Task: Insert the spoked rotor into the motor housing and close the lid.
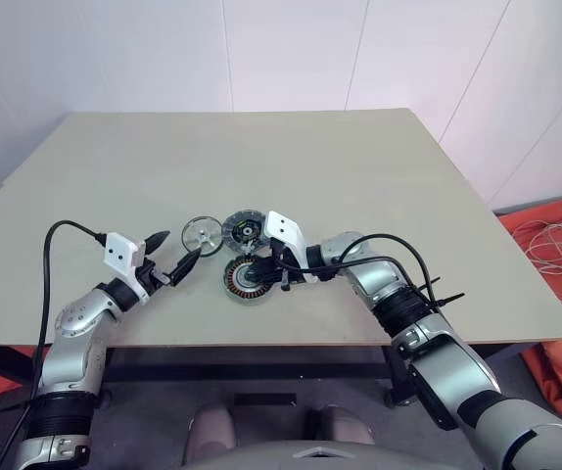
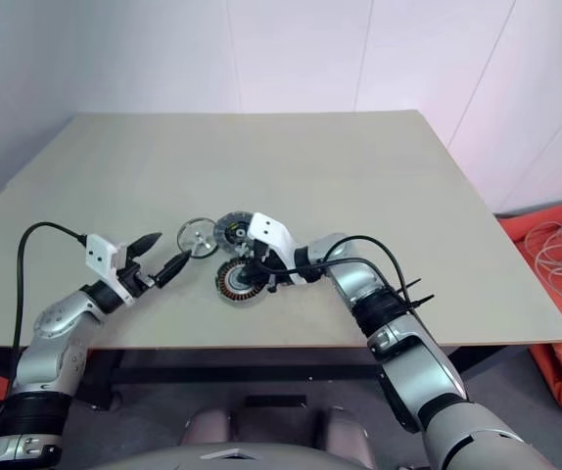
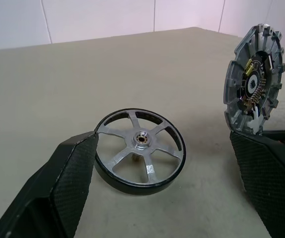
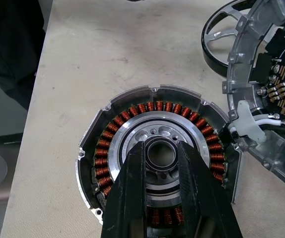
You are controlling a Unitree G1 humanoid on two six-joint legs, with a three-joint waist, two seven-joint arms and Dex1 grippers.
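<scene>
On a beige table [image 1: 379,196], nearest the front edge, the motor housing [image 4: 157,153] lies flat, its ring of copper windings facing up. The right gripper [image 4: 161,151] hangs directly above its silver centre hub, jaws drawn close with only a narrow gap, the tips framing the hub's bore; whether they touch metal cannot be told. Just past those jaws the lid [image 1: 245,229] stands tilted on edge, its inner face of circuit parts showing, joined to the housing by white wires. To the left, the left gripper [image 1: 173,253] has its jaws spread wide and holds nothing. The spoked rotor [image 3: 140,151] lies flat on the table just beyond that gap, its rim close to one fingertip [image 3: 85,144].
</scene>
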